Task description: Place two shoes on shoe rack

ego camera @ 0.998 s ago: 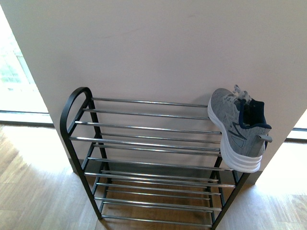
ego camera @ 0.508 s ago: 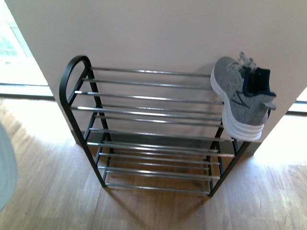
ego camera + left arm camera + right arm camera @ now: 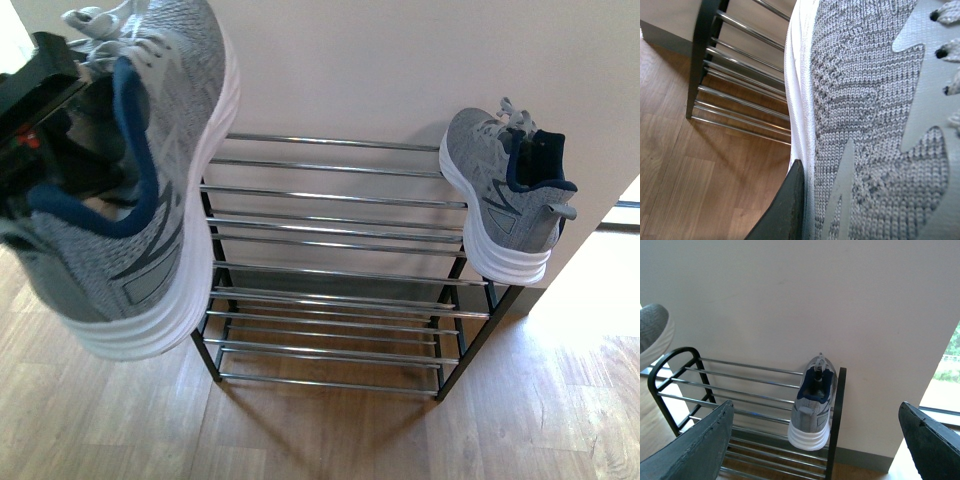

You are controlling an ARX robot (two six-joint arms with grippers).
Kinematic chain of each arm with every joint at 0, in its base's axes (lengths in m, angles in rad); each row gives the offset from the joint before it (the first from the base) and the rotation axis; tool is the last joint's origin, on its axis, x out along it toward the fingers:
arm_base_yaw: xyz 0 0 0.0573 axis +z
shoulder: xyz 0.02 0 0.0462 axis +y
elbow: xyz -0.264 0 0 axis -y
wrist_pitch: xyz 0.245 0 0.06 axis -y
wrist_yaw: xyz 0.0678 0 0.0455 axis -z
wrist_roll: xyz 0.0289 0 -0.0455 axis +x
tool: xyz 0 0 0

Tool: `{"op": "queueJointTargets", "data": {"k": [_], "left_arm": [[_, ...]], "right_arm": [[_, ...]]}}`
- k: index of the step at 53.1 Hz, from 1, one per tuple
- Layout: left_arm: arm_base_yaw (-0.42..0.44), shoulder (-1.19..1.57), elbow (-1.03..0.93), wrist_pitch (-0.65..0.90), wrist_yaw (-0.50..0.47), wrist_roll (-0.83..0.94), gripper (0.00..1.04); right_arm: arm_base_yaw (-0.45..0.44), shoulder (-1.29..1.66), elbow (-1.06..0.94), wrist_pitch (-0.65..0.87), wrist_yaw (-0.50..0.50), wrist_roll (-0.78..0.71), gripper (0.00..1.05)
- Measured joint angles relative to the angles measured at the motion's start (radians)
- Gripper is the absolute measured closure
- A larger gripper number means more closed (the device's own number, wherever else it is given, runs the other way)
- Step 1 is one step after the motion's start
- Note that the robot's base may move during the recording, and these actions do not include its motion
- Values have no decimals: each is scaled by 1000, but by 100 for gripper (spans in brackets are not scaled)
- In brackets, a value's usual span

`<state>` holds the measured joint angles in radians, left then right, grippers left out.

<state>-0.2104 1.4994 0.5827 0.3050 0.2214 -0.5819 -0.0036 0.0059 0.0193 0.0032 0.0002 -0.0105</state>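
Newly in view: second sneaker [image 3: 150,180], lifted by the left gripper [image 3: 50,140], short of the shoe rack [image 3: 330,167].
Earlier the front view showed only the rack and the first sneaker [image 3: 505,190], which sits toe to the wall at the right end of the top tier. The second one now fills the left foreground, clear of the bars, so placing is judged about to begin, with the free top-tier bars beside its mate the likely spot. Left pincer clamped on it at the collar, though the contact is mostly hidden. Right gripper [image 3: 815,407] spread wide and empty. The raised shoe hides the rack's left side and is cropped in all three views that show it.
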Motion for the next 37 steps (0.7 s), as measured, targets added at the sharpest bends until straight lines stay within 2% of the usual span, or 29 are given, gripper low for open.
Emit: {"op": "queueJointTargets", "data": {"k": [12, 25, 37], "left_arm": [[6, 290, 263, -38, 128, 84, 93], [-14, 479, 443, -56, 196, 103, 93], [-61, 609, 589, -56, 180, 43, 93]], "right_arm": [[0, 0, 0, 0, 0, 0, 9], [0, 0, 0, 0, 0, 0, 9], [0, 0, 0, 0, 0, 0, 9]]}}
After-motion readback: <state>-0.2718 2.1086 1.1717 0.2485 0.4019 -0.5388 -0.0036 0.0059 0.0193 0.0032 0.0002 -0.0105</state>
